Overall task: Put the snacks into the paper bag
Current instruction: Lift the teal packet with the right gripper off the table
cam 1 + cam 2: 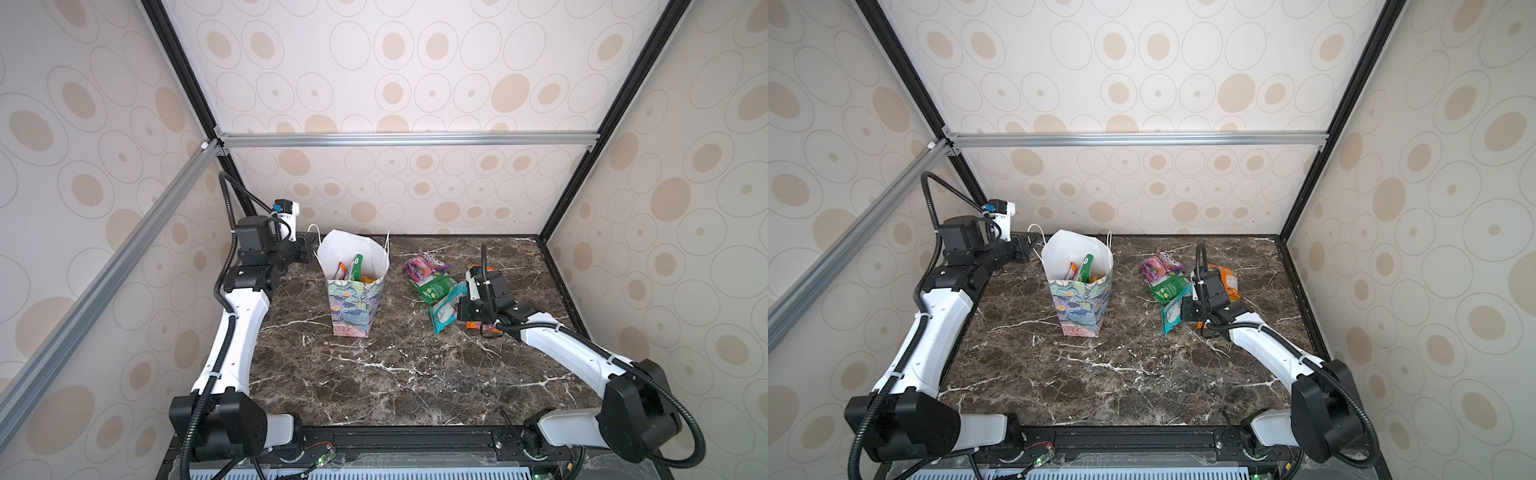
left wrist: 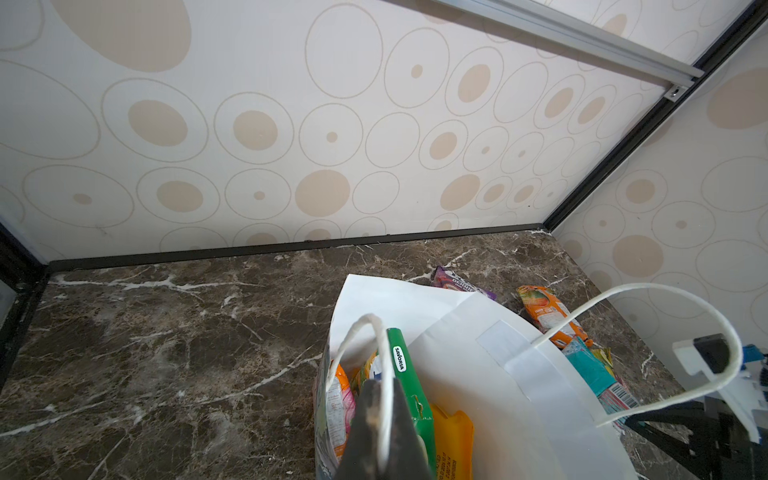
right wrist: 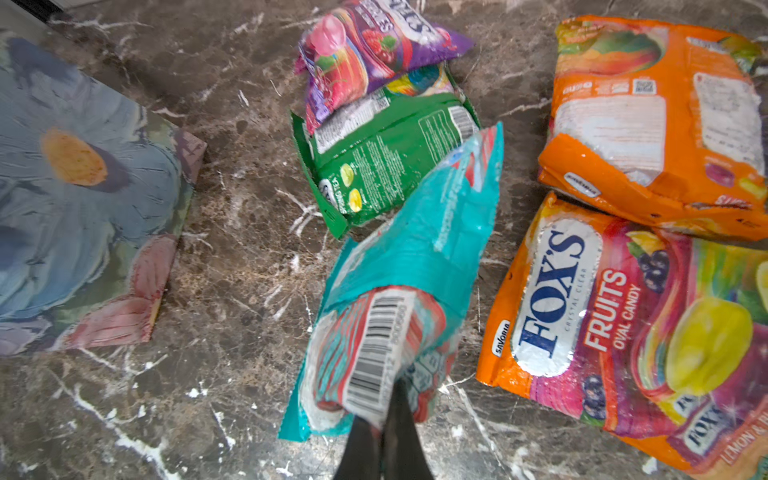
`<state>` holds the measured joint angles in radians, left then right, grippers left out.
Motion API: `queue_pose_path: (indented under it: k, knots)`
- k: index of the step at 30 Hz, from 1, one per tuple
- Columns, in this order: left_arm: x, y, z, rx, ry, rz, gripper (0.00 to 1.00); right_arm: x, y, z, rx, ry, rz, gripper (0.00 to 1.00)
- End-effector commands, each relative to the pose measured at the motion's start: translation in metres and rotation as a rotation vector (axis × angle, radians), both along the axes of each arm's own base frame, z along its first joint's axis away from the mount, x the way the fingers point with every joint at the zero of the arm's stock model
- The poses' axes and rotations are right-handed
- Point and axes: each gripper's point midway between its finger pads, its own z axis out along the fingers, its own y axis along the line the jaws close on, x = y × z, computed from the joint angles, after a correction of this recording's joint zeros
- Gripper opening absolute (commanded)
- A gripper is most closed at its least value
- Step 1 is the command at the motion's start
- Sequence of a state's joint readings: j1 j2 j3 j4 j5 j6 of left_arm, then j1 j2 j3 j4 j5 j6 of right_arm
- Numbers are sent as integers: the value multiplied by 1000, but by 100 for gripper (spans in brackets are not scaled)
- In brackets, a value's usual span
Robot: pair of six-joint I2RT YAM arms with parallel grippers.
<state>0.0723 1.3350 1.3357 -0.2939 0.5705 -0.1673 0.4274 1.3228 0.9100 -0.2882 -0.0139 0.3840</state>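
one paper bag (image 1: 351, 307) upright on table (image 1: 374, 374), three snacks (image 1: 353, 269) visible inside. four packets (image 3: 623, 324) lie right of it; fifth, teal packet (image 3: 419, 249), clamped in right gripper (image 3: 384, 432). left gripper (image 2: 380, 436) pinches one cord handle (image 2: 374, 328).

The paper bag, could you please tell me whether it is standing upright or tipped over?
Upright: the paper bag stands on its base on the table, mouth open upward, with snacks showing inside.
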Motion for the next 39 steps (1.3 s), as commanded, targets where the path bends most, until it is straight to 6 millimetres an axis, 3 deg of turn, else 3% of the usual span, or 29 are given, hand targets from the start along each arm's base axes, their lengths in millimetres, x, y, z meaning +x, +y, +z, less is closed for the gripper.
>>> queue_pose_path:
  k: [1, 14, 21, 30, 35, 39]
  knots:
    - [-4, -1, 27, 19, -84, -12, 1, 7, 16, 60, 77, -131, 65, 0]
    - [-3, -1, 25, 10, -90, -8, 0, 2, 40, 135, 83, -220, 244, 0]
    - [1, 2, 19, 17, -74, 4, 0, 6, 59, 169, 96, -270, 300, 0]
    - [-2, -7, 22, -1, -77, -28, 0, -4, 84, 216, 96, -391, 362, 0]
    - [-6, -9, 28, -3, -103, -25, 0, -5, 88, 250, -6, -497, 339, 0]
    - [-6, -10, 29, 1, -101, -27, 0, -8, 102, 270, -24, -544, 366, 0]
